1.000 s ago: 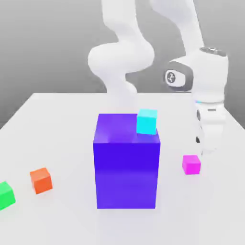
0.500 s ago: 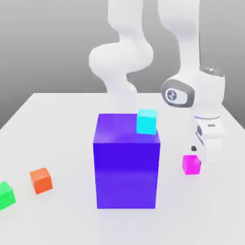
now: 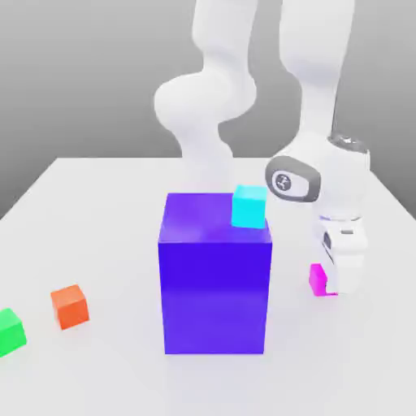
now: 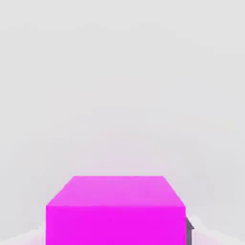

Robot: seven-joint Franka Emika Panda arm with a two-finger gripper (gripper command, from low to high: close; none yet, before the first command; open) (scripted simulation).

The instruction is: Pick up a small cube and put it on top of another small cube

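Observation:
The small magenta cube (image 3: 316, 279) rests on the white table at the exterior view's right, mostly covered by my hand. My gripper (image 3: 334, 286) has come down over it and is shut on its sides. In the hand view the cube (image 4: 115, 210) looms very close, with a dark fingertip (image 4: 188, 230) pressed against one side. A small cyan cube (image 3: 249, 206) sits on the top corner of the big blue-violet block (image 3: 213, 284).
An orange cube (image 3: 69, 305) and a green cube (image 3: 10, 331) lie on the table (image 3: 97, 203) at the exterior view's left. The tall blue-violet block stands just left of my hand. The arm's white links rise behind it.
My hand has dropped and shifted toward the magenta cube, covering most of it, and the fingers have gone from open to shut on it. The other cubes have not moved.

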